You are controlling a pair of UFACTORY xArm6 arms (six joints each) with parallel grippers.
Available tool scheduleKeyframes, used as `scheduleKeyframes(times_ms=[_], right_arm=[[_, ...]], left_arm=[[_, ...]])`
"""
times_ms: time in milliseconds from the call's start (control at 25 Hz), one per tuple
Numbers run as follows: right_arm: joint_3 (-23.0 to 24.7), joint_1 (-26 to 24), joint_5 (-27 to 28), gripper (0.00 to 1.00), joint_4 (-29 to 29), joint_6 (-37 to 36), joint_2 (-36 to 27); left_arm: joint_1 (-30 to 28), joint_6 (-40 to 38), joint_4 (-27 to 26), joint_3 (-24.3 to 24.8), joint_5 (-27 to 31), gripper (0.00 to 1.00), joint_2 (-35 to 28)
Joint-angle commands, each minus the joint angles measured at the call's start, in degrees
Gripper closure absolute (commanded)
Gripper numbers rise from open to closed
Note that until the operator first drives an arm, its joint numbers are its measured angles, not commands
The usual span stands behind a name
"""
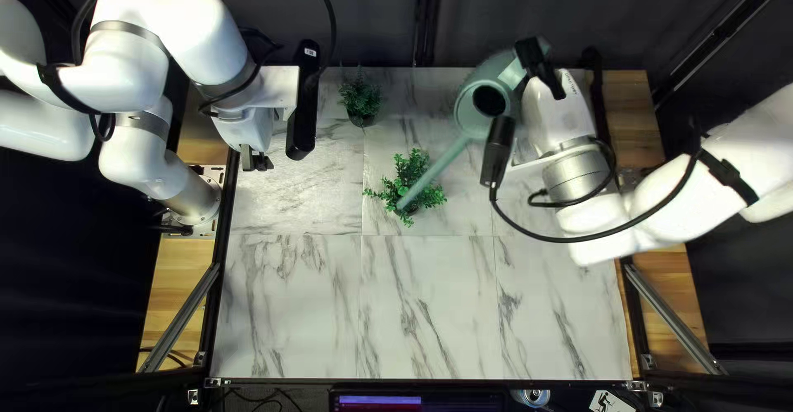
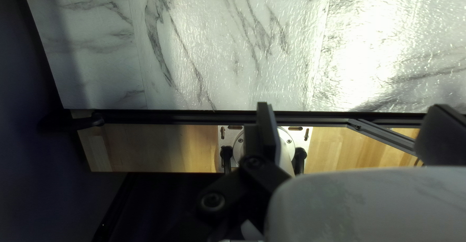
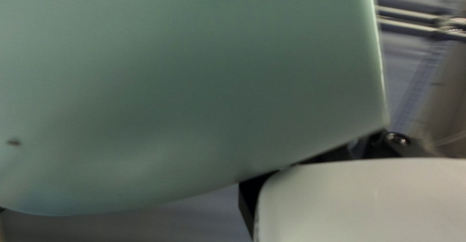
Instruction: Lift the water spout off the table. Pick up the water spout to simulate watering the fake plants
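One watering can (image 1: 469, 119) tilts; one white label (image 1: 311, 52) shows.

glossy veined marble-look tabletop (image 1: 429, 313), smooth pale-green watering can (image 1: 475, 114), light-grained wood side strips (image 1: 178, 296)

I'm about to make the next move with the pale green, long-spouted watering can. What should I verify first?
1. Right gripper shut on the watering can: ok.
2. Can lifted off the marble-patterned table: ok.
3. Spout aimed at the nearer plant, bushy with bright green leaves: ok, its tip overlaps the foliage in the top left view.
4. Spout tip clear of those leaves: cannot tell, the height gap is not visible.
5. Spout aimed at the farther, darker green potted plant: not ok.
6. Left gripper empty and away from the can: ok, fingers open.
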Motion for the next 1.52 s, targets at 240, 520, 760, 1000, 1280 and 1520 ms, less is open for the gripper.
scheduleKeyframes(times_ms=[240, 520, 760, 1000, 1280, 1520], right_arm=[[-5.6, -2.5, -7.3, 1.00, 11.3, 1.6, 0.6], [-6.1, -8.2, -16.2, 1.00, 14.6, 0.1, 1.3], [-6.1, -8.2, -16.2, 1.00, 14.6, 0.1, 1.3], [-6.1, -8.2, -16.2, 1.00, 14.6, 0.1, 1.3], [-9.5, -15.4, -12.1, 1.00, 12.7, 5.0, -0.2], [-14.4, -19.6, -3.3, 1.00, 20.2, 17.2, 4.7]], left_arm=[[0.0, 0.0, 0.0, 0.0, 0.0, 0.00, 0.0], [0.0, 0.0, 0.0, 0.0, 0.0, 0.00, 0.0], [0.0, 0.0, 0.0, 0.0, 0.0, 0.00, 0.0], [0.0, 0.0, 0.0, 0.0, 0.0, 0.00, 0.0], [0.0, 0.0, 0.0, 0.0, 0.0, 0.00, 0.0], [0.0, 0.0, 0.0, 0.0, 0.0, 0.00, 0.0]])
